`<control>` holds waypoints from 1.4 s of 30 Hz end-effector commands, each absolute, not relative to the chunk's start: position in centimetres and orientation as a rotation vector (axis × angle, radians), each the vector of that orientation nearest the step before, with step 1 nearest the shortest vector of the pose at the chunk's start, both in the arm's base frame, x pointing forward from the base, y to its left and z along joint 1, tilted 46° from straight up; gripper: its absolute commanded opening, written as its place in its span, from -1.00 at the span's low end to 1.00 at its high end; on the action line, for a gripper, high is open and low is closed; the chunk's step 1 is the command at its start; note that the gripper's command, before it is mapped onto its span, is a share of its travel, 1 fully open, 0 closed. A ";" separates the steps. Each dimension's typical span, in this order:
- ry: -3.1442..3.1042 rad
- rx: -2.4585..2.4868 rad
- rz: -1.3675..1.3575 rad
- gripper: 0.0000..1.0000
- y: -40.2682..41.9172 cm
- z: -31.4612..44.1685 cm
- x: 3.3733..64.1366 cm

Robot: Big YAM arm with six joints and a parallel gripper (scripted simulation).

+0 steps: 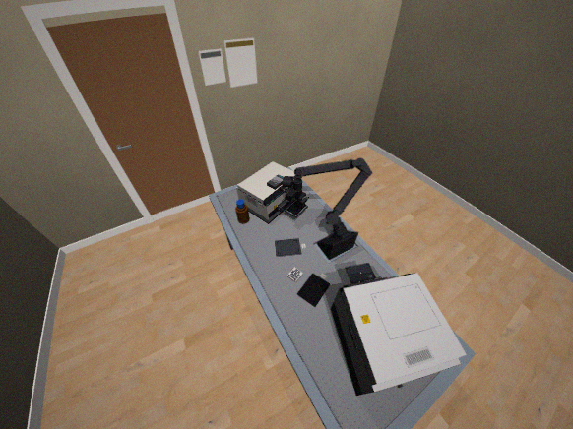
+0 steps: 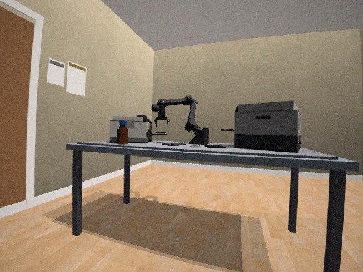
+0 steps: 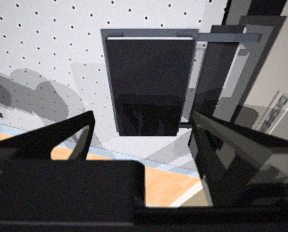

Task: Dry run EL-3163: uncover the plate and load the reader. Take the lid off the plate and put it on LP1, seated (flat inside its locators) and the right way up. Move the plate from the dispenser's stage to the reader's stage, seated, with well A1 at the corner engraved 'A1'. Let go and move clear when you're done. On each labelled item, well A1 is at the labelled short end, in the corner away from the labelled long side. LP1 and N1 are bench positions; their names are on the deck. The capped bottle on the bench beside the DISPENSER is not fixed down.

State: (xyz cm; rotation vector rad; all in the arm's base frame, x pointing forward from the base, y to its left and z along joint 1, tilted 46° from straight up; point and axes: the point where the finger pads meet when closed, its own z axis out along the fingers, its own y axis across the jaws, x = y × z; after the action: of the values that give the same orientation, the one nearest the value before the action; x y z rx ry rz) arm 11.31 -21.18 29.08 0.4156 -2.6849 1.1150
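- Claw: wide open, above the dark-topped plate on the dispenser's stage.
- Good lid grip, probably next: descend centred and level, pinching only the lid's edges.

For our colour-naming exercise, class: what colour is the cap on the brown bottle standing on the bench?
Blue cap; it shows best in the top view.

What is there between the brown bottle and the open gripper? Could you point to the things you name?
Between the bottle (image 1: 242,214) (image 2: 122,135) and the gripper (image 1: 296,198) (image 2: 161,126) stands the smaller white machine (image 1: 266,182) (image 2: 134,130); the top and exterior views show it.
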 end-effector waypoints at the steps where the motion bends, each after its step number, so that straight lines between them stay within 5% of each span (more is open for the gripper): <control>1: -2.678 0.398 1.142 1.00 -21.8 30.0 11.4; 42: -2.679 0.395 1.136 1.00 -22.4 29.2 11.2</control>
State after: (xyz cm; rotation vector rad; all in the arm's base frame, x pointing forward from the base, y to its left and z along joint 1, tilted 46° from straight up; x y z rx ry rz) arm 11.30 -22.00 29.27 0.4014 -2.6878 1.1364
